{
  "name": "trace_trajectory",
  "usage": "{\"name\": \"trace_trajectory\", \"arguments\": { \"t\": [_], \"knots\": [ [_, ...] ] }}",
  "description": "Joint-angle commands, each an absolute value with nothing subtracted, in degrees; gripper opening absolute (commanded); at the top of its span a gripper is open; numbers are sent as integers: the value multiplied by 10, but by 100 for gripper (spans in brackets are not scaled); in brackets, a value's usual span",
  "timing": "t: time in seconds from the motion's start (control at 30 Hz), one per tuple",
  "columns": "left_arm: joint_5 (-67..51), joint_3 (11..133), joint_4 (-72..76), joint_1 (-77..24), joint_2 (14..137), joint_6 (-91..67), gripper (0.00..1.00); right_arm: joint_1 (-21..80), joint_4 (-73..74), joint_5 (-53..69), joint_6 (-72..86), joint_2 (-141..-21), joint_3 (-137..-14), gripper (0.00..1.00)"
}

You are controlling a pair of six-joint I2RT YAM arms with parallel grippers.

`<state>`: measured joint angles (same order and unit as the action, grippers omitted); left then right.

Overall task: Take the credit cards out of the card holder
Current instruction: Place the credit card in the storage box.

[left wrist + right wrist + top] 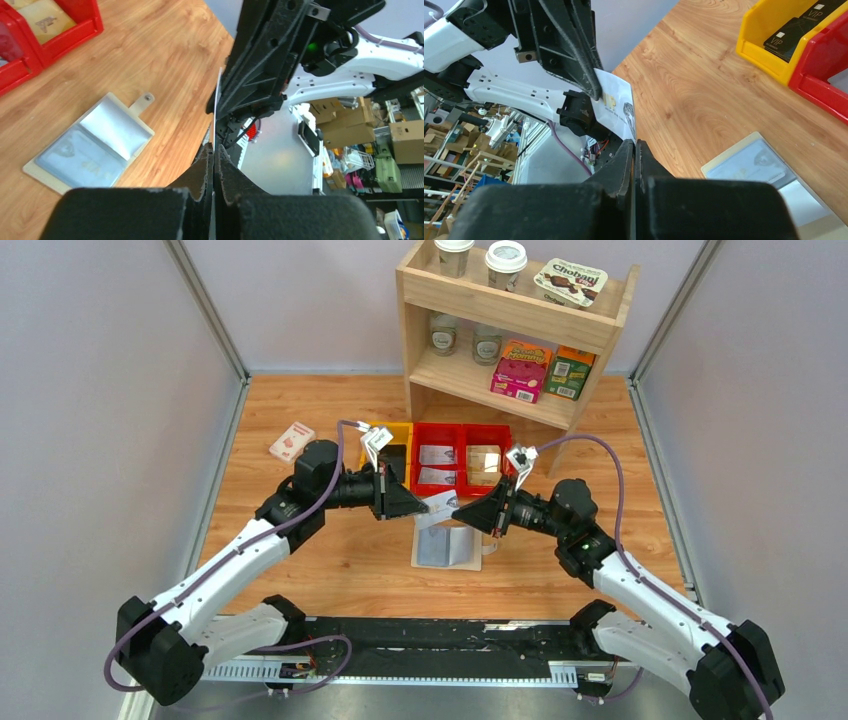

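Your left claw [213,150] is clenched on one credit card [616,102] in mid-air. Your right claw [634,145] grips the same card, seemingly for a handover. Below, the card holder [445,547] lies open on the table [330,560].

My remote view: plain pale-grey walls [90,410] box in a honey-coloured wooden tabletop [330,570], an open light-wood shelf unit [520,312] standing at the back

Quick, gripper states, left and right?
Left gripper: closed on the thin silver-grey credit card.
Right gripper: closed on the same card's other end.
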<state>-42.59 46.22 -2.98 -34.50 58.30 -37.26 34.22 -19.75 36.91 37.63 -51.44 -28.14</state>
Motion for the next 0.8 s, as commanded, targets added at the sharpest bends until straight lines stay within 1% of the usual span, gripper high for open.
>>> {"name": "trace_trajectory", "arguments": {
  "t": [0.0, 0.03, 0.07, 0.1, 0.13, 0.17, 0.2, 0.23, 0.27, 0.3, 0.37, 0.47, 0.53, 0.6, 0.67, 0.77],
  "knots": [
    [-433, 504, -65, -334, 594, -343, 2, 344, -221, 375, 366, -524, -316, 0],
    [-421, 506, -87, -325, 594, -336, 6, 344, -204, 366, 360, -527, -322, 0],
    [-409, 515, -104, -311, 593, -329, 20, 344, -187, 357, 353, -532, -331, 0],
    [-363, 522, -158, -302, 591, -309, 31, 345, -168, 344, 345, -538, -339, 0],
    [-336, 543, -187, -288, 591, -282, 49, 344, -152, 327, 339, -546, -350, 0],
    [-288, 568, -246, -281, 591, -265, 56, 344, -129, 308, 335, -555, -367, 0],
    [-266, 578, -292, -267, 592, -240, 65, 344, -98, 282, 327, -569, -382, 0],
    [-211, 603, -321, -261, 591, -230, 68, 344, -71, 258, 319, -583, -401, 0],
    [-184, 614, -363, -254, 590, -207, 71, 344, -38, 230, 314, -601, -420, 0],
    [-111, 635, -378, -252, 583, -197, 73, 344, -13, 202, 309, -619, -443, 0],
    [-4, 650, -410, -252, 564, -171, 81, 344, 46, 158, 304, -663, -484, 0],
    [141, 637, -404, -252, 516, -133, 84, 344, 95, 86, 311, -728, -548, 0],
    [202, 604, -374, -252, 485, -119, 84, 344, 128, 36, 327, -780, -593, 0],
    [239, 562, -346, -252, 457, -119, 84, 344, 147, 2, 343, -829, -633, 0],
    [254, 542, -353, -248, 436, -113, 84, 344, 152, -26, 353, -875, -665, 0],
    [282, 527, -344, -248, 407, -113, 84, 344, 170, -37, 370, -950, -724, 0]
  ]
}}
